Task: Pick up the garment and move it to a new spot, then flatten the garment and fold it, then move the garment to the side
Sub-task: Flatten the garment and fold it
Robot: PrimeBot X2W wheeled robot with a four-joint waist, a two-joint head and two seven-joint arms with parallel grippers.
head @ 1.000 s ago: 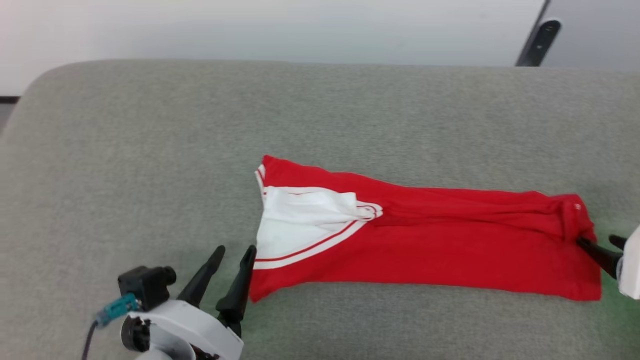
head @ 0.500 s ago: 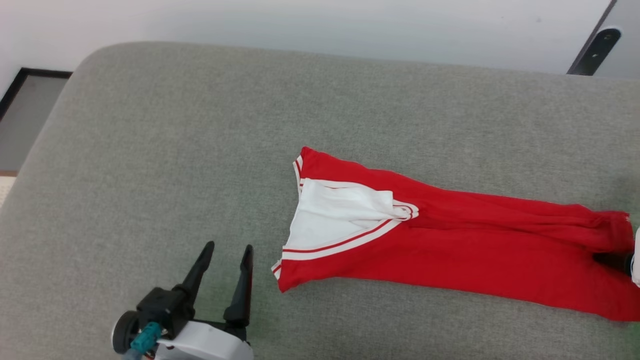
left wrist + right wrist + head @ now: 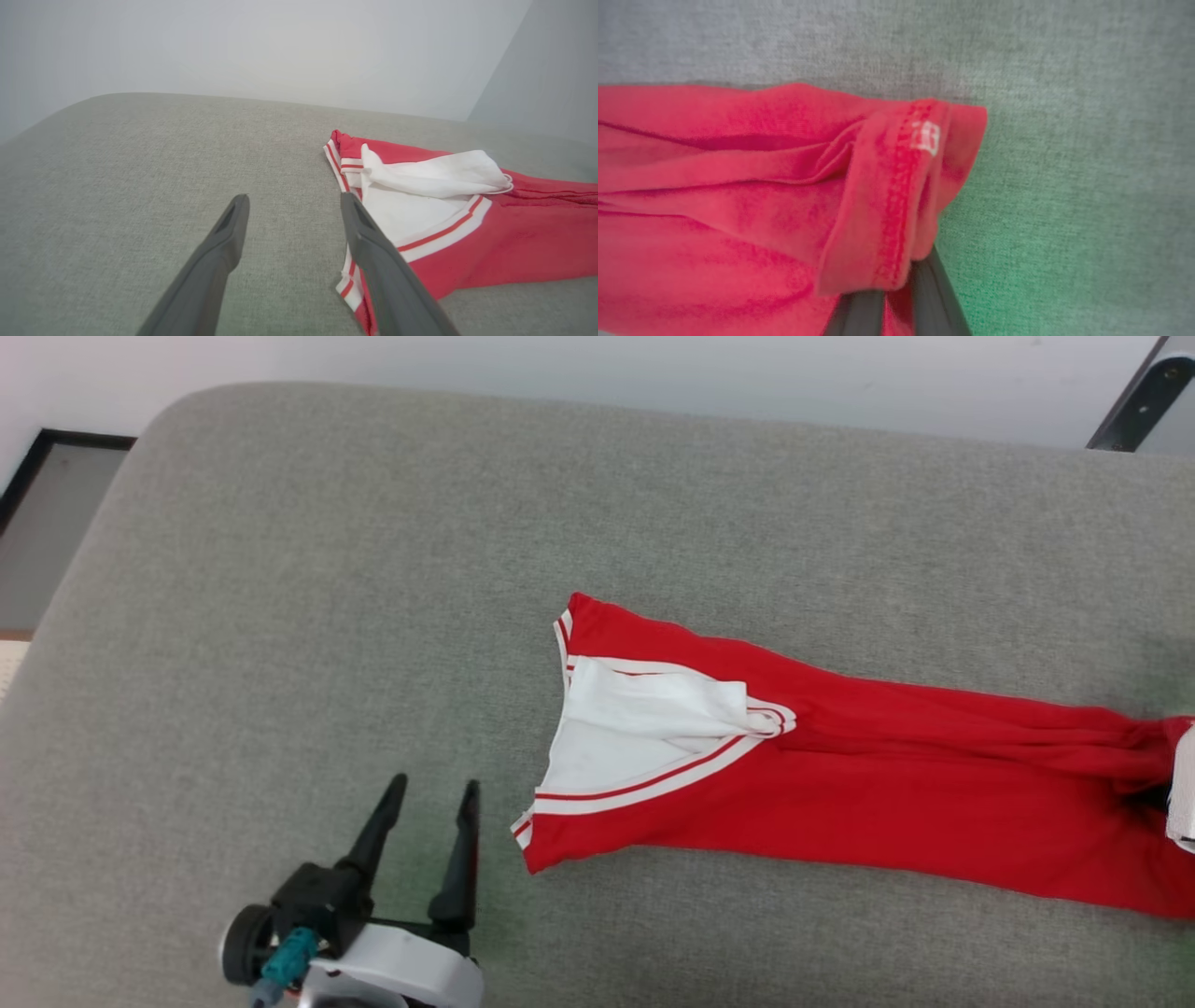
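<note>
Your left gripper [image 3: 435,784] hangs near-left, fingers spread wide and empty, just left of the garment [image 3: 840,784]; that lies stretched rightward across the grey cushion [image 3: 373,569]; at its right end your right gripper [image 3: 899,303] is pinched tight on the red hem

Big grey fabric cushion [image 3: 373,569] with a rounded corner, woven texture, and pretty soft, even light all over it. Plain white wall [image 3: 607,364] right behind. There's a dark-framed grey panel [image 3: 51,532] low on the left, and a slanted dark bar [image 3: 1130,411] against the wall up in the right corner.
</note>
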